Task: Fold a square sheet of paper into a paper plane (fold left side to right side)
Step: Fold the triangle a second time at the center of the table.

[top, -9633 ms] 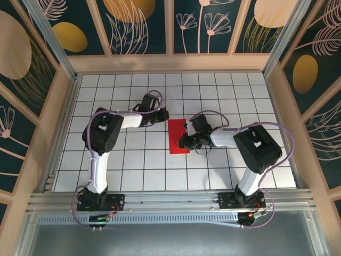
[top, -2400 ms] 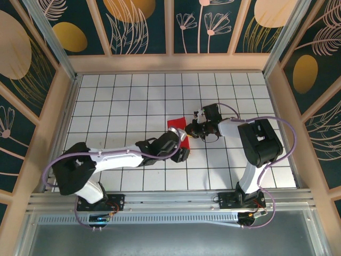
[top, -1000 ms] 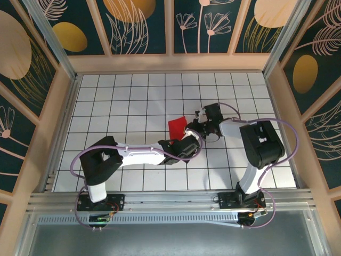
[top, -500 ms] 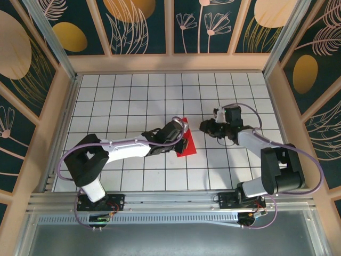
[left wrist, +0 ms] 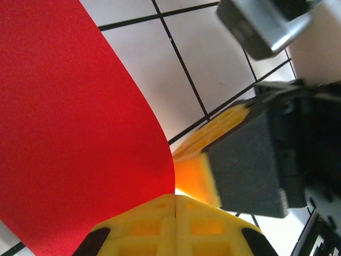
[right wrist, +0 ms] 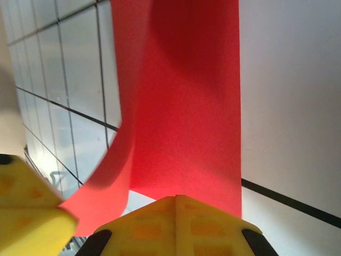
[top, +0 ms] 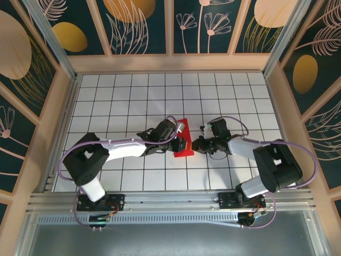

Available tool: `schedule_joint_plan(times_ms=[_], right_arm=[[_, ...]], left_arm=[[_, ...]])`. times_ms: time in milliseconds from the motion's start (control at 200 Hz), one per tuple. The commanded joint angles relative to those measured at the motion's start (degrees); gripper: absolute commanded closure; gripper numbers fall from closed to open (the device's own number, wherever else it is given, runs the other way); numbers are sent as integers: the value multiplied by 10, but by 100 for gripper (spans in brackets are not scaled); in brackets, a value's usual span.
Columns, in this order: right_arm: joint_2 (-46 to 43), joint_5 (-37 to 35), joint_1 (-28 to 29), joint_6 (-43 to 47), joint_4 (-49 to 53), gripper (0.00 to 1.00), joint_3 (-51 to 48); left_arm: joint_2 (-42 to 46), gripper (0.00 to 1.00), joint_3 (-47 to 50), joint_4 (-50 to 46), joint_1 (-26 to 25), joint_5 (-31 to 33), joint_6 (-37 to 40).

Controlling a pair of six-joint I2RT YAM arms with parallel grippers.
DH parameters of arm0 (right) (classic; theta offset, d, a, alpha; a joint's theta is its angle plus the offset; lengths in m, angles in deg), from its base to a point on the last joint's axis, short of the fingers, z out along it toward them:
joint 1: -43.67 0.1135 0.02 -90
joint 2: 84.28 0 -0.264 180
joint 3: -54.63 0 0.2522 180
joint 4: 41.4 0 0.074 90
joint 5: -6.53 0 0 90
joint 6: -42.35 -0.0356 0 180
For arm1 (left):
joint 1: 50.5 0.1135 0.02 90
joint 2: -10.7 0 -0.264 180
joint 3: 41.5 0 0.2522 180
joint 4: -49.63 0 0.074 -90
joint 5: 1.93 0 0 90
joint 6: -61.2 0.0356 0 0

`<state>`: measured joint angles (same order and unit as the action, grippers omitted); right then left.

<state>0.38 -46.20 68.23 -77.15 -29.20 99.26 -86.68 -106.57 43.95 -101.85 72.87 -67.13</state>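
The square sheet of paper (top: 185, 151) is bright red and lies mid-table, its left part lifted and curled over. My left gripper (top: 179, 142) is over it. In the left wrist view its yellow jaws (left wrist: 175, 196) are shut, and the curved edge of the paper (left wrist: 69, 133) runs into their seam. My right gripper (top: 196, 145) is shut at the sheet's right edge. In the right wrist view its closed tips (right wrist: 176, 198) touch the near edge of the paper (right wrist: 186, 106). I cannot tell whether they pinch it. The left fingers (right wrist: 26, 216) show beside the curl.
The white gridded table (top: 133, 96) stretches all round the sheet. Wooden walls and patterned panels (top: 170, 26) enclose it. Both arms meet at the middle, and the right gripper's fingers (left wrist: 198, 160) sit close in front of my left jaws.
The right gripper has come down and left from the upper right to the sheet's right edge and has shut. The left gripper stays shut by the paper, shifted slightly.
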Motion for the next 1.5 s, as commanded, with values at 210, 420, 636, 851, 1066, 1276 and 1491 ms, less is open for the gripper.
schedule_joint_plan(times_ms=[210, 420, 636, 851, 1066, 1276, 1491], right_arm=[[39, -24, 17, 9, 27, 100, 15], [52, -45, 17, 23, 56, 100, 16], [59, -48, 17, 27, 57, 100, 15], [60, -53, 17, 31, 64, 100, 15], [60, -53, 17, 32, 66, 100, 16], [60, -55, 17, 33, 67, 100, 14], [59, -57, 17, 33, 68, 100, 14]], left_arm=[[-5, 100, 10, 13, 10, -8, -6], [-4, 100, 15, 2, 19, 5, 16], [-29, 100, 15, -15, 34, 15, 48], [-39, 100, 0, -40, 50, 32, 77], [-55, 100, -25, -75, 55, 65, 101], [-62, 100, -38, -79, 59, 69, 111], [-69, 100, -41, -88, 62, 81, 117]])
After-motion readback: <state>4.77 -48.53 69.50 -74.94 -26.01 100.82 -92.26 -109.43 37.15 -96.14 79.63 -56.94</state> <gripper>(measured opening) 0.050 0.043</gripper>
